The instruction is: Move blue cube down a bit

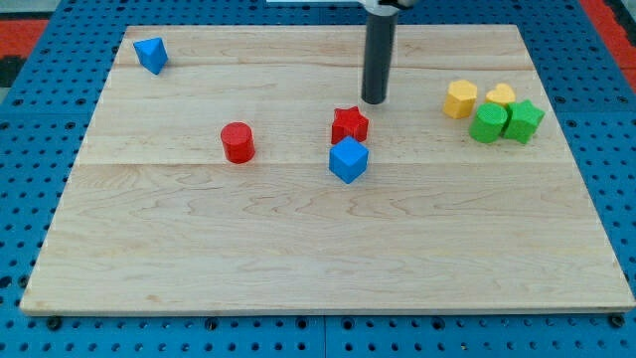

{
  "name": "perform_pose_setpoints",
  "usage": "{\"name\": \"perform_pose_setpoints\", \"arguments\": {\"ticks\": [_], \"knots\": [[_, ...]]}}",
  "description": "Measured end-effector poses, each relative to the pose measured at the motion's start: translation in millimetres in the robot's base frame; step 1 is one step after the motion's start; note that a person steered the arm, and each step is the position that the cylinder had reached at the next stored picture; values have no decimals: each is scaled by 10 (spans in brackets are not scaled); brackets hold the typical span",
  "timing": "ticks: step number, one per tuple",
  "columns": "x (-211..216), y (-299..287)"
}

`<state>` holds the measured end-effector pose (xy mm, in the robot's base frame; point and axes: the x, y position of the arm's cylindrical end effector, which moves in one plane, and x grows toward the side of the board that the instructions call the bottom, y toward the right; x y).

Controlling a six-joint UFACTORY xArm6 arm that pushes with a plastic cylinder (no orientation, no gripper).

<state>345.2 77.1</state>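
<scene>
Camera view: blue cube (348, 159) corner-on, below my tip (374, 100).

Pale wooden bench (298, 239) with visible grain, smooth matt finish, blue cube (348, 160) matt plastic-looking, dark rod with slight sheen, my tip (374, 100)

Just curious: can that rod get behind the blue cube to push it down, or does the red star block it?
Probably not straight on: the red star sits between my tip and the blue cube, nearly touching it.
</scene>
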Motion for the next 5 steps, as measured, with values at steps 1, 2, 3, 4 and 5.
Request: {"name": "perform_pose_setpoints", "arguments": {"ticks": [1, 2, 3, 4, 5], "knots": [[298, 22], [598, -39], [831, -445], [649, -1005], [-3, -872]]}}
